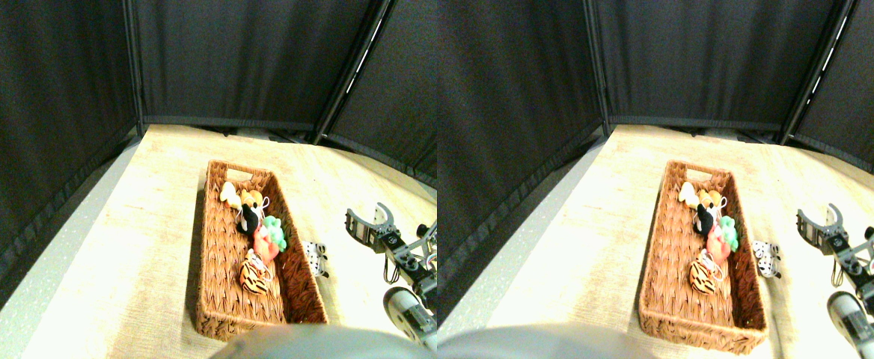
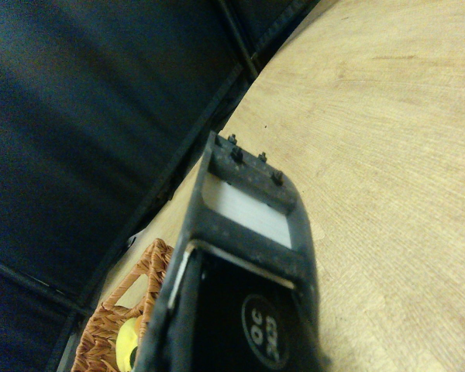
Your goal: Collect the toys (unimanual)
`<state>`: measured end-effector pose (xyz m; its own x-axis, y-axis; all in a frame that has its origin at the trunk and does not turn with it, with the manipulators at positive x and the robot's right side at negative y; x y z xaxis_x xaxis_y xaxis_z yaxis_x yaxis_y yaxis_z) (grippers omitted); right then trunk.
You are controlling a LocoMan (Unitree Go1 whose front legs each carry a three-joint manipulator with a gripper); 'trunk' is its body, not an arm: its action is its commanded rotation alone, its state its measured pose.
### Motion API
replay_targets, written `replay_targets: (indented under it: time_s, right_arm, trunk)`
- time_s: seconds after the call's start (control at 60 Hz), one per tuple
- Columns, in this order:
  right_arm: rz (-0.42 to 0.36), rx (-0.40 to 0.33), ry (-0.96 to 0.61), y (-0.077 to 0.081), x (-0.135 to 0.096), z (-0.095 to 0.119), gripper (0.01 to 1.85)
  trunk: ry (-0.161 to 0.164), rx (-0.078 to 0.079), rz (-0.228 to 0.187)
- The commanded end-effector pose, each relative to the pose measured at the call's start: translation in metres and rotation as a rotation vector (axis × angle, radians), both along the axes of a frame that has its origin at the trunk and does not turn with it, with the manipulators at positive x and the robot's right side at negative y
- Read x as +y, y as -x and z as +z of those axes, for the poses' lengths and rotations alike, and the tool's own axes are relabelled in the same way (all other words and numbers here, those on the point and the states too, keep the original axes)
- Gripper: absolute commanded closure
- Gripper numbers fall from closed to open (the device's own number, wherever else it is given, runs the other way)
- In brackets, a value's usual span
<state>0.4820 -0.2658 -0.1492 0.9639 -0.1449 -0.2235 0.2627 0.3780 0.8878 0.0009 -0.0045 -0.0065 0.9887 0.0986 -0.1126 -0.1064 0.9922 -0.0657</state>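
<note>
One wicker basket (image 1: pixel 220 247) lies mid-frame on the pale worktop (image 1: pixel 145 247). Along its right wall sit five toys: a pale one (image 1: pixel 228 194) uppermost, a black-and-white one (image 1: pixel 248 218) with orange behind it, a green one (image 1: pixel 276 233), a red-pink one (image 1: pixel 263 243), and lowest a striped tiger (image 1: pixel 255 277). A sixth, the spotted toy (image 1: pixel 316 258), lies on the worktop just outside the basket's right wall. At right, the tool (image 1: pixel 366 221) hangs with jaws spread wide, holding nothing.

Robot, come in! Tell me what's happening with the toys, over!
Right end effector open, empty, right of the wicker basket. Tiger toy and others in the basket. Spotted toy still outside, by its right wall. Nothing blocking.
</note>
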Motion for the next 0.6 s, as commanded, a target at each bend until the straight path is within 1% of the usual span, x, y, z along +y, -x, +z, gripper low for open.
replay_targets:
  time_s: [0.017,0.083,0.117,0.183,0.2,0.25,0.283,0.35,0.4,0.433,0.467,0.517,0.567,0.6]
  right_arm:
    - [-0.013,-0.071,0.022,0.001,0.004,0.005,1.36]
    - [-0.015,-0.067,0.010,0.004,0.003,0.000,1.36]
    - [-0.020,-0.053,0.004,0.006,0.003,-0.002,1.34]
    - [-0.016,-0.037,0.007,0.010,0.004,-0.006,1.30]
    - [-0.027,-0.022,-0.007,0.012,0.004,-0.008,1.29]
    - [-0.043,-0.018,-0.056,0.015,0.004,-0.014,1.26]
    - [-0.042,-0.011,-0.054,0.016,0.004,-0.016,1.26]
    - [-0.027,0.003,-0.052,0.021,0.003,-0.026,1.26]
    - [-0.045,0.013,-0.041,0.024,0.003,-0.029,1.26]
    - [-0.064,0.024,-0.061,0.027,0.003,-0.033,1.24]
    - [-0.062,0.026,-0.065,0.029,0.003,-0.036,1.23]
    - [-0.063,0.028,-0.084,0.031,0.004,-0.039,1.23]
    - [-0.058,0.031,-0.080,0.033,0.004,-0.041,1.22]
    - [-0.032,0.031,-0.091,0.033,0.006,-0.042,1.22]
  trunk:
    - [-0.037,-0.012,-0.051]
    - [-0.040,-0.011,-0.054]
    - [-0.039,-0.010,-0.055]
    - [-0.039,-0.004,-0.060]
    - [-0.039,-0.004,-0.060]
    - [-0.038,0.000,-0.063]
    - [-0.039,0.004,-0.065]
    - [-0.042,0.006,-0.067]
    - [-0.045,0.008,-0.070]
    - [-0.047,0.009,-0.071]
    - [-0.048,0.005,-0.073]
    - [-0.048,0.005,-0.073]
    - [-0.042,0.006,-0.075]
    - [-0.038,0.003,-0.073]
